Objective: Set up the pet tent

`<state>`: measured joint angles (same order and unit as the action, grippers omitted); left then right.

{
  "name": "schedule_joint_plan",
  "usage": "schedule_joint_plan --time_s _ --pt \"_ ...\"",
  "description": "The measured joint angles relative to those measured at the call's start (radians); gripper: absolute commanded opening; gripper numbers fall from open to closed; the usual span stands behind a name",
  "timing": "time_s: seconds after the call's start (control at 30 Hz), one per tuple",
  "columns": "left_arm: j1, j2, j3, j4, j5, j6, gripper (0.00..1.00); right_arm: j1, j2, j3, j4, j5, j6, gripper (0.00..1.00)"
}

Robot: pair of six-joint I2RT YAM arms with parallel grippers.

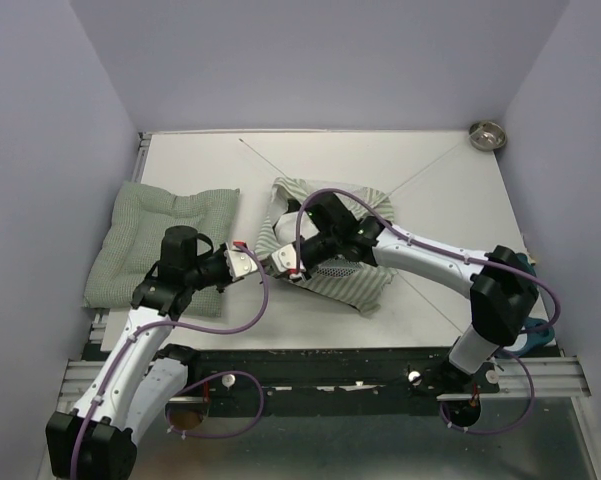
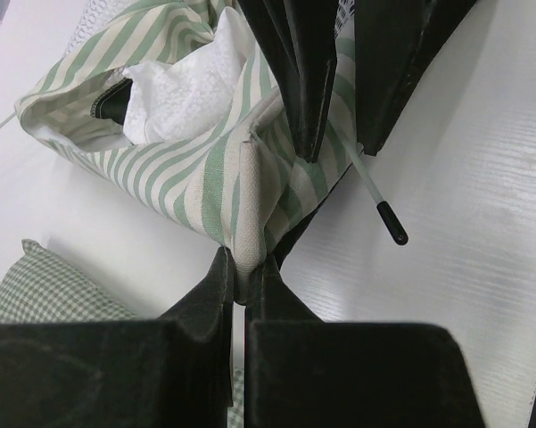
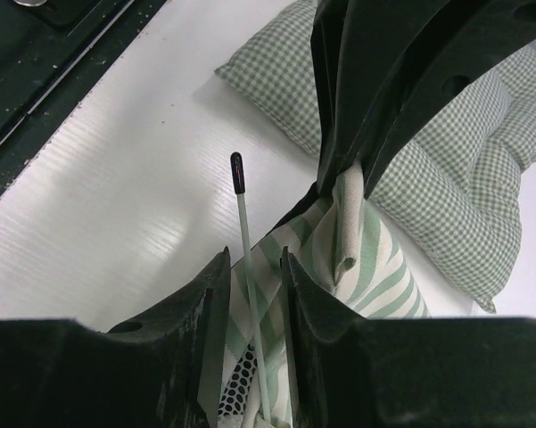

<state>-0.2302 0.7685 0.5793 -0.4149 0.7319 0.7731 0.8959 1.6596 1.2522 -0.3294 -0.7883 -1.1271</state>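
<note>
The white table [image 1: 330,160] carries everything. The pet tent [image 1: 358,288] lies collapsed at its middle, a crumpled heap of green-and-white striped fabric with a patch of grey mesh showing under the right arm. To the left of it, close by but apart, the green checked cushion [image 1: 160,235] lies flat near the left edge.

The two arms meet at the tent's near-left corner. The left gripper [image 2: 245,267] is closed tight, pinching a plain beige canvas strip [image 2: 251,192] at the corner of the tent. The right gripper [image 3: 254,263] is drawn narrow around striped fabric, and a thin whitish pole [image 3: 248,241] runs up between its fingers, its black tip [image 3: 237,173] standing clear above the table. The two grippers are just beside each other.

In the left wrist view a fold of the tent gapes open like a pocket [image 2: 116,98]; bunched white fabric [image 2: 183,89] sits in it, beside a dark piece that is too hidden to name.

Thin pole lines [image 1: 270,162] run out from the heap across the table toward the far corners.

A small metal bowl [image 1: 487,134] stands at the far right corner, well apart from the tent; whether it holds anything cannot be made out
</note>
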Motion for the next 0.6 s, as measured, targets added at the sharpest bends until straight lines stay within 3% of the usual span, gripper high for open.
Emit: schedule_joint_plan --time_s 0.1,0.13,0.6 --pt "0.000 -0.008 0.000 -0.008 -0.003 0.000 0.00 0.000 0.014 0.000 0.001 0.010 -0.010 0.12" --pt "0.000 -0.011 0.000 -0.011 -0.003 0.000 0.00 0.000 0.019 0.000 0.002 0.016 -0.009 0.01" --pt "0.000 -0.092 -0.034 -0.090 -0.018 0.051 0.00 -0.068 -0.025 -0.001 0.024 0.077 0.027 0.01"
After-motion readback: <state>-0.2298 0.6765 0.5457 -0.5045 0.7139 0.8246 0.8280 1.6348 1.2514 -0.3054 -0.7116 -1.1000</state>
